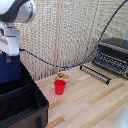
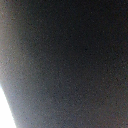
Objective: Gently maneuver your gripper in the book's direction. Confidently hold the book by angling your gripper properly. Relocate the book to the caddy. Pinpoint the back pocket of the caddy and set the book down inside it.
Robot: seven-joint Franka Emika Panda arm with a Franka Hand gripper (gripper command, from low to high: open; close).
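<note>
In the exterior view the white gripper (image 1: 8,59) hangs from the arm at the upper left, over the black fabric caddy (image 1: 27,102). It is shut on the top of the dark navy book (image 1: 10,72), which hangs upright. The book's lower end sits at the far side of the caddy, at or just inside its rim. I cannot tell the back pocket apart from the other compartments here. The wrist view shows only a dark, blurred surface (image 2: 70,60) very close to the lens, most likely the book's cover.
A small red cup (image 1: 59,87) stands on the wooden table (image 1: 95,107) beside the caddy. A small dish with yellow food (image 1: 63,76) is behind it. A black-and-silver toaster oven (image 1: 114,56) and a wire rack (image 1: 95,73) are at the right. A grey cable (image 1: 75,66) hangs across.
</note>
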